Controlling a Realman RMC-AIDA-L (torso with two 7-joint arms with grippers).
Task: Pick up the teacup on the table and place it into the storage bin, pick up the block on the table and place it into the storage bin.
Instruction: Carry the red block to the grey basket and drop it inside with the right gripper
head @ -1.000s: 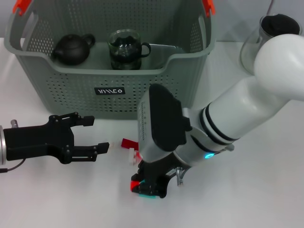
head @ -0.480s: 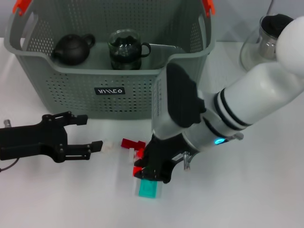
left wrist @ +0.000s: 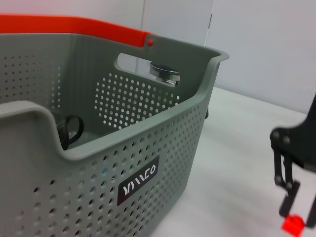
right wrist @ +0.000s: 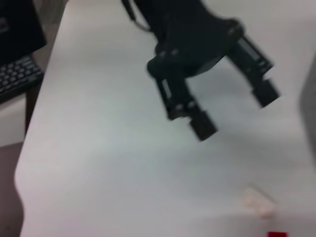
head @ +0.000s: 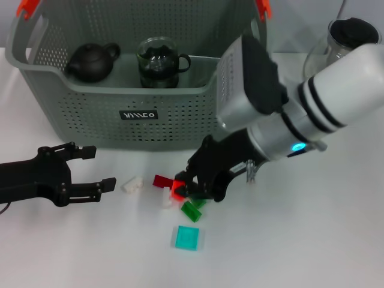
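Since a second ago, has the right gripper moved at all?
Yes. The right gripper, holding a red block, rose from beside the teal block toward the storage bin.

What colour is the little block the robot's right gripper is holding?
Red. The block in the right gripper shows best in the left wrist view.

The storage bin (left wrist: pixel 103 163) fills the far side — nearer, the right hand (left wrist: pixel 291 207) grips a red block (left wrist: pixel 293 224).

My white table (head: pixel 336 240) carries the grey bin (head: pixel 90 114) at the back and a glass jug (head: pixel 336 51) beside it. Loose blocks lie in front: white (head: pixel 132 185), dark red (head: pixel 162 180), green (head: pixel 191 211), teal (head: pixel 188 237).
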